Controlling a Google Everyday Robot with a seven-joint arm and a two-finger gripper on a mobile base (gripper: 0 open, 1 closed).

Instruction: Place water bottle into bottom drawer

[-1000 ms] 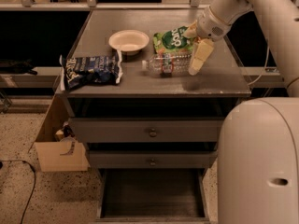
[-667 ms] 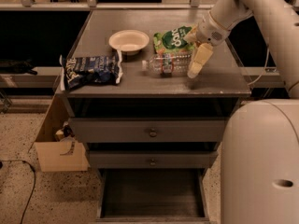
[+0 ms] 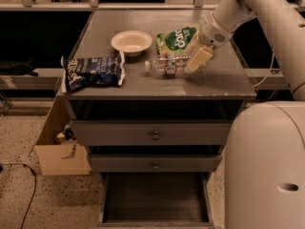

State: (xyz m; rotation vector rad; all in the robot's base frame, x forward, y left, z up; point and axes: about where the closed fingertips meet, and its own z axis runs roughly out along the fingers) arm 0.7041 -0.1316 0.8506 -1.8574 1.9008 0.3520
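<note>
Where the water bottle [image 3: 164, 64] lies: on its side on the tabletop [image 3: 143, 87], near the centre, not yet in the bottom drawer [image 3: 155, 199].
Bottle long axis: across the view, white cap at the view-left end, base at the view-right end.
End effector [image 3: 198, 57] position: low over the tabletop at the bottle's base end, fingers around it; contact cannot be confirmed.
End effector state: partly open and closing; the bottle rests on the tabletop, not lifted.
Direction to target: most of the bottle lies to the view-left of the end effector.
Neighbours: green chip bag [image 3: 177, 38] just behind the bottle; bowl [image 3: 131, 42] behind and to the view-left; dark chip bag [image 3: 93, 70] well apart at the view-left edge.
Obstruction: by judgement, the green chip bag is the nearest item that a grasp could disturb.
Bottom drawer: pulled open below the tabletop, dark floor showing; upper drawers [image 3: 152, 133] closed.
</note>
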